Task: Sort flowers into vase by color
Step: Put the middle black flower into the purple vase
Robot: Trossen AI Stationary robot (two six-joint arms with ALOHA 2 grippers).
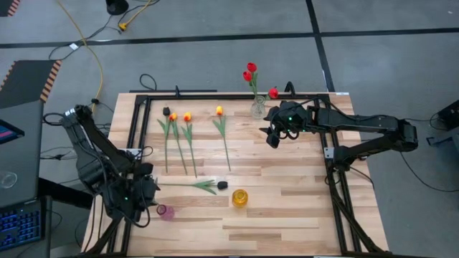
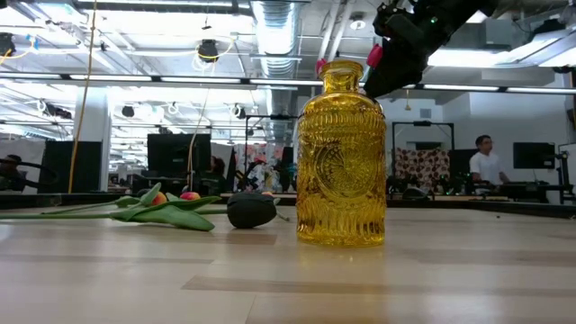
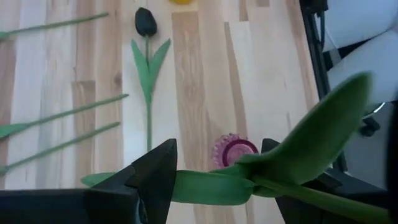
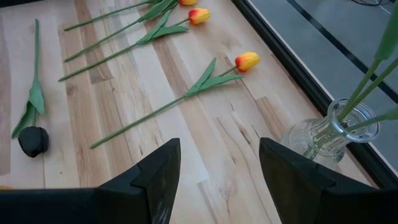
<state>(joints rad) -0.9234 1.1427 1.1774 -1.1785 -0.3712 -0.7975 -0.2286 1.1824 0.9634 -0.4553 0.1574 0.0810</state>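
While the left gripper [image 3: 214, 186] is open around a flower [image 3: 298, 162] over the purple vase [image 3: 231, 150] (table's near-left corner), the right gripper [image 4: 217, 171] hangs apart.

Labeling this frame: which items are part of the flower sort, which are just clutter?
Job: yellow-orange tulips; black tulip; red tulips in clear vase; yellow vase; pink vase; stem between left hand's open fingers.
Clutter: yellow cable; laptop.

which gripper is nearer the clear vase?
Right. The right gripper sits just beside the clear vase, at the table's far edge; the left gripper is across the table at the near-left corner, open around a flower stem.
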